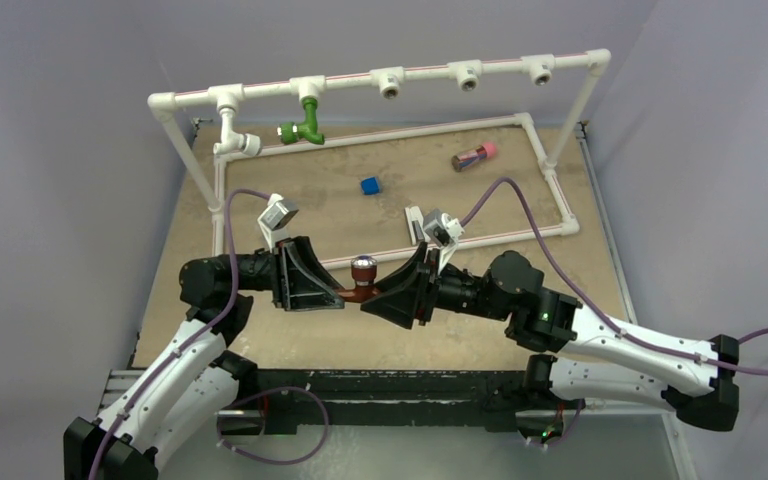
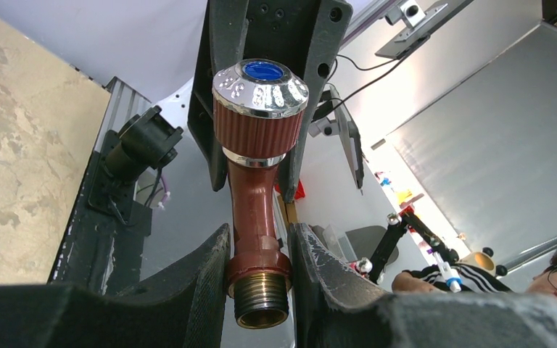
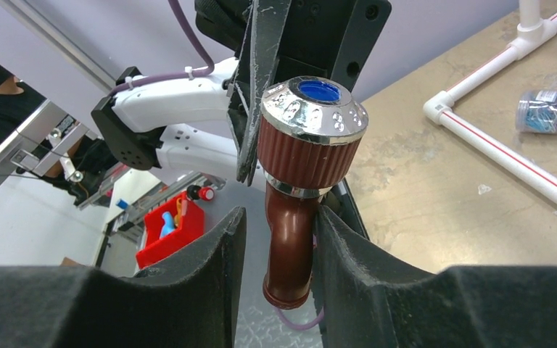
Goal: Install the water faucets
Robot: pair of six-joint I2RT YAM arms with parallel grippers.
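A reddish-brown faucet (image 1: 363, 275) with a chrome, blue-capped knob hangs between my two grippers above the table's near middle. My left gripper (image 2: 260, 233) is shut on its collar just above the brass thread (image 2: 262, 301). My right gripper (image 3: 281, 215) is open around the spout (image 3: 290, 246): the right finger touches it, and a gap shows on the left side. On the white pipe frame (image 1: 430, 72), a green faucet (image 1: 306, 126) hangs from the second fitting and a white faucet (image 1: 234, 140) from the first. Both grippers meet under the knob in the top view.
Three empty fittings (image 1: 465, 74) stand along the frame's top bar. A blue cube (image 1: 370, 185) and a brownish pink-capped cylinder (image 1: 474, 156) lie on the tan table inside the frame's floor pipes (image 3: 508, 152). The table's black front rail (image 1: 390, 385) runs below the arms.
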